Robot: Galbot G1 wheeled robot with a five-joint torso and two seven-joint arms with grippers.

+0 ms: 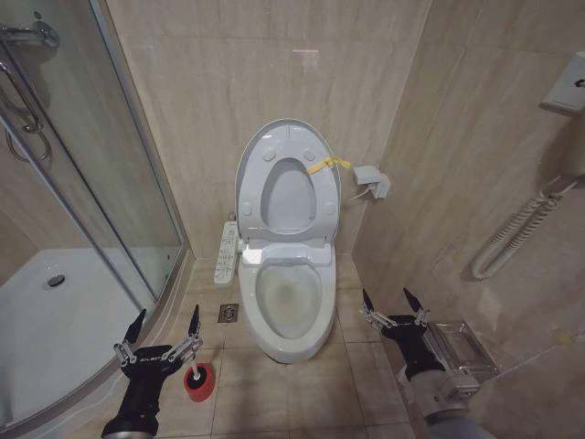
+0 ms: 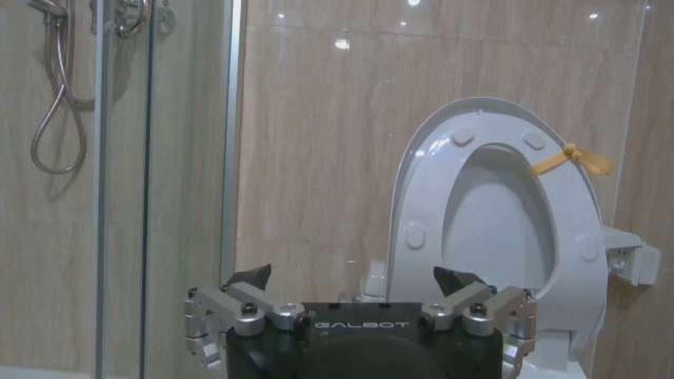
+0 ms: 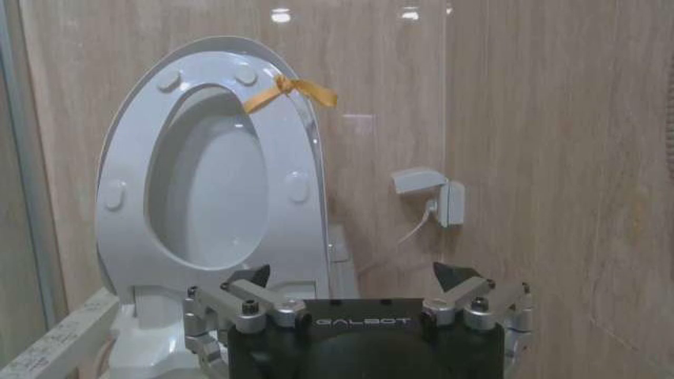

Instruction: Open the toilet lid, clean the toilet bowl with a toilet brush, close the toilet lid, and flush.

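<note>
**Operator:** Nearest my head camera are both claws at the bottom of the frame. My left gripper sits lower left, fingers spread wide and holding nothing; my right gripper sits lower right, equally released and empty.

**Observer:** What's around them?

**Operator:** Just beside the left claw, on the tiles, stands the red holder cup with the toilet brush in it; I can make out the white handle, rising from the cup toward the claw. Left of that curves the shower enclosure and its glass. A clear plastic box lies against the right wall beside my right arm.

**Observer:** And the toilet?

**Operator:** The toilet bowl is centre frame, long axis running from the back wall toward me, its narrow front end between my two claws. Bare floor tiles flank it on both sides. The toilet lid stands upright against the back wall with the seat ring raised against it, and the yellow strap sticks out at the upper right edge. The side control panel runs along the bowl's left
</note>
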